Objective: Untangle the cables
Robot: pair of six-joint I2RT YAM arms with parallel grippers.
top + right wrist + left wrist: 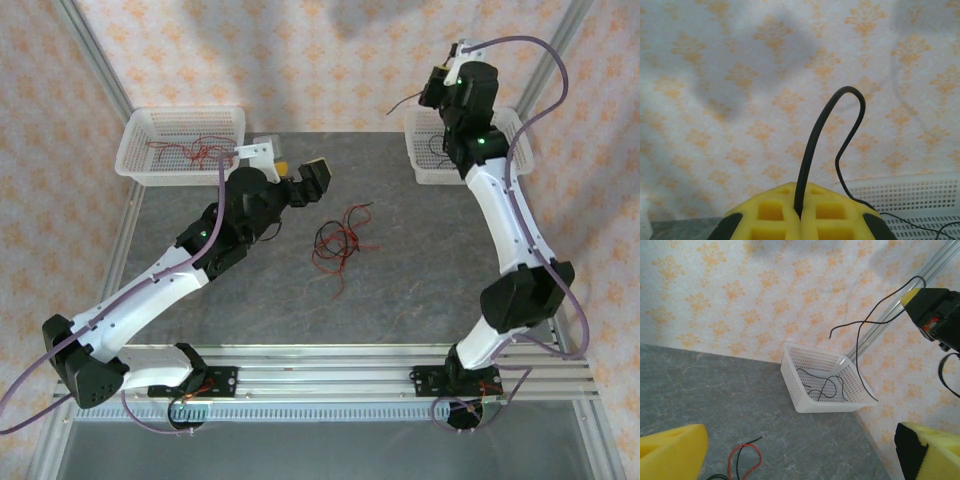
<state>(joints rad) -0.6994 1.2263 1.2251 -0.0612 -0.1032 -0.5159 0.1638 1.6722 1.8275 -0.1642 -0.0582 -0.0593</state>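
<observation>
- The right hand (pixel 800 212), high in the upper right of the overhead view, is pressed together on one black cable (pixel 810 150). The strand is far thinner than the pads, so it could slide out before it is placed.
- From the left wrist view, that cable hangs down toward the far corner of the right basket (pixel 789 380). I cannot tell whether its lower end lies inside the rim. Released from this height, it might drop outside or spring over the wall.
- Its free end curls away to the left in the air and could hook the black cables already in that basket and drag them out.
- The left hand (pixel 308 183) is spread wide and empty, just left of the red and black tangle (pixel 338 240) at the centre of the surface (pixel 420 290). A careless pinch there would likely gather several strands and tighten the knot.
- Sorting could also slip, since the left basket (pixel 140 168) holds red cables (pixel 185 152).
</observation>
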